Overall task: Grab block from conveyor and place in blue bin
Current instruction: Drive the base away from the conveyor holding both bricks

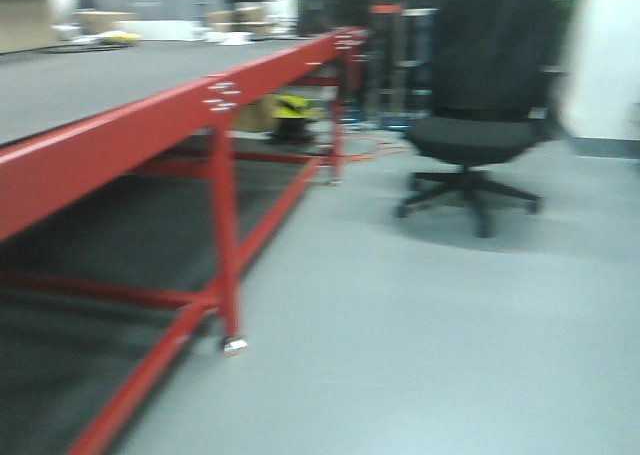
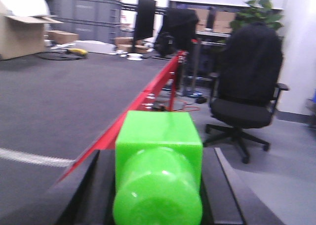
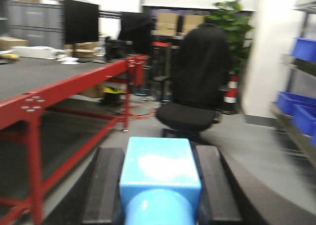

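Conveyor point(image 2: 59, 101) on red frame point(image 3: 64, 89) ahead-left of both claws, black office chair point(image 3: 197, 81) ahead, blue bins point(image 3: 296, 106) right of right claw point(image 3: 159, 185), which clamps light-blue block point(image 3: 160, 165), left claw point(image 2: 158, 185) clamping green block point(image 2: 160, 136)

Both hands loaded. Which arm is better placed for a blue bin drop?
Right, probably: right hand grips the light blue plastic block with blue plastic bins on a shelf ahead-right; the left hand, holding the green plastic block, faces the dark grey conveyor belt.
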### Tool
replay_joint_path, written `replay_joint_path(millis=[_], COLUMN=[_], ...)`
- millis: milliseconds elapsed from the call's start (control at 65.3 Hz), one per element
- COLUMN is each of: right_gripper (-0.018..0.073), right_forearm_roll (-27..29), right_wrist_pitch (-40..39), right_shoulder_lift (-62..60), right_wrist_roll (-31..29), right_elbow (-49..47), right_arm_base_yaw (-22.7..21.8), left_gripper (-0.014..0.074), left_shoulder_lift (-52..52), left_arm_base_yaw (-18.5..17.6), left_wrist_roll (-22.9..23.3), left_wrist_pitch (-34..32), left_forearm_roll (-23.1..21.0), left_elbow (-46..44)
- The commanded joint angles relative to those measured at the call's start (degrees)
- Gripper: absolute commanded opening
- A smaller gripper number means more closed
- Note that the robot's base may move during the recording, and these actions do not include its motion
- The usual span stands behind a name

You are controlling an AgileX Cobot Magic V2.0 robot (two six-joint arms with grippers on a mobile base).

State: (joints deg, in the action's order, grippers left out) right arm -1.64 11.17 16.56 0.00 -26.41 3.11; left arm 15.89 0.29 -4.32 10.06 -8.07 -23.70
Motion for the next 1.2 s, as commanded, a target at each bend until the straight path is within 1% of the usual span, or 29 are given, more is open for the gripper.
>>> replay_joint_path(millis=[0, 1180], right_gripper=[-0.0162, -0.0162], right_forearm_roll=[-0.7, -0.7], right_wrist_pitch=[-1.3, -1.3], right_shoulder_lift=[-0.2, -0.2], right_wrist_roll=[0.0, 0.0], right_elbow=[-0.4, -0.4], right_arm_base_yaw=[0.0, 0.0], left_gripper=[-0.0111, -0.0111], left_shoulder_lift=[-0.3, -0.3], left_arm_base_yaw=[0.0, 0.0], left_wrist_roll=[0.0, 0.0], left_wrist_pitch=[-0.8, -0.8], left_forearm_roll=[-0.5, -0.5], left_elbow=[0.0, 0.0])
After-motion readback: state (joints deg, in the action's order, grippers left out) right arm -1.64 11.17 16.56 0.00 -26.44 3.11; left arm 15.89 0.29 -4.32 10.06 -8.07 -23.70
